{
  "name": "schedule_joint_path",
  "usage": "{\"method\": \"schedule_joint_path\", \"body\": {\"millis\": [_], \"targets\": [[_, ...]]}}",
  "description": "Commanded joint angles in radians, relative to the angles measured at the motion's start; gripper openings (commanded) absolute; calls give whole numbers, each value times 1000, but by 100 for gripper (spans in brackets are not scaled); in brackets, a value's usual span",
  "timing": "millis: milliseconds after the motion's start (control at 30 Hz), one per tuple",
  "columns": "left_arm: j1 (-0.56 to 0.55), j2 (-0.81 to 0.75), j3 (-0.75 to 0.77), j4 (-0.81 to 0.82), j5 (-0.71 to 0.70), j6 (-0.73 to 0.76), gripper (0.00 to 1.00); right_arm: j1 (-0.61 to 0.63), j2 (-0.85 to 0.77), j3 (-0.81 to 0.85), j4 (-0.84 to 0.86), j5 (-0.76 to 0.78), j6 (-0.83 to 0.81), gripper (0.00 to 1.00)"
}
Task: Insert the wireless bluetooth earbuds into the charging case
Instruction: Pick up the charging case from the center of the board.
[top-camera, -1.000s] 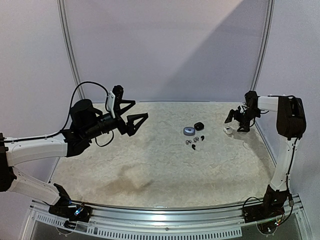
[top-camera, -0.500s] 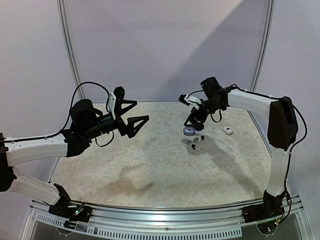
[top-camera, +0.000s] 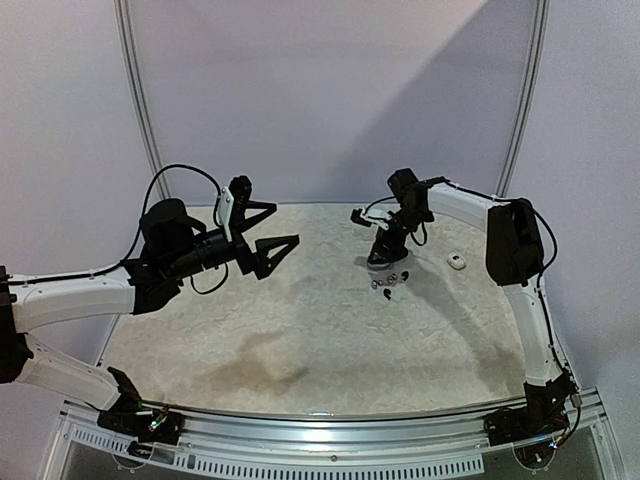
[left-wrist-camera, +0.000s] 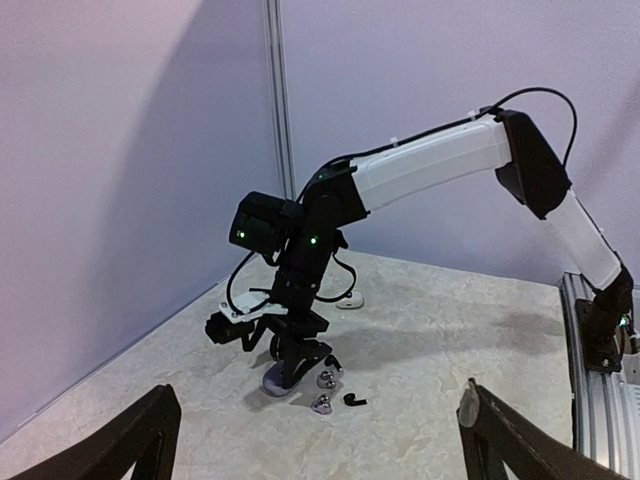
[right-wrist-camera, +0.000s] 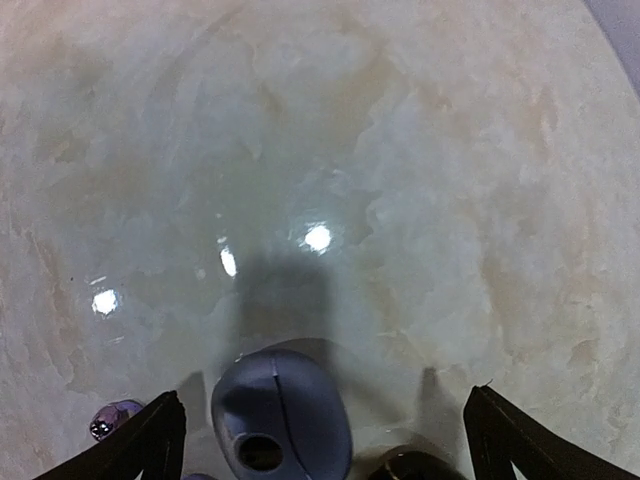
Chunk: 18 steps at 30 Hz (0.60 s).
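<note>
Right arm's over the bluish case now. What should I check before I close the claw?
1. Right claw open: ok.
2. Bluish case inside the claw's span: ok, though off-centre.
3. Case already open: cannot tell.
4. Earbuds lying loose near the case: ok.
5. Left claw open, hovering far from the case: ok.

Three glare spots are being reflected off the worktop (right-wrist-camera: 430, 150). A diagonal shadow is being cast across the back wall (top-camera: 420, 110).
</note>
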Motion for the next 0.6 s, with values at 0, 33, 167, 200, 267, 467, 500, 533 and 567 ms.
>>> {"method": "schedule_joint_path", "body": {"millis": [0,33,167,200,267,467,500,533,567], "targets": [[-18,-4,-14,-25,13,17,99,14,24,-21,-63,8,-28,99],[-18,-2,-14,-23,14,15,99,14,29,-23,-65,15,-28,99],[-19,-1,-10,-20,15,13,99,12,49,-22,-66,30,-22,97],[-19,-3,-9,-23,15,13,99,13,52,-20,-71,33,-22,96],[-19,-4,-9,-27,14,14,99,12,54,-19,-74,31,-24,92],[-21,-4,-8,-27,12,17,98,11,64,-9,-100,84,-39,75],[-21,-3,-7,-27,12,18,98,12,64,-10,-105,83,-42,70],[-22,0,-6,-26,12,19,98,11,66,-11,-106,82,-48,67],[-22,3,-6,-23,14,20,98,12,67,-10,-107,76,-51,62]]}}
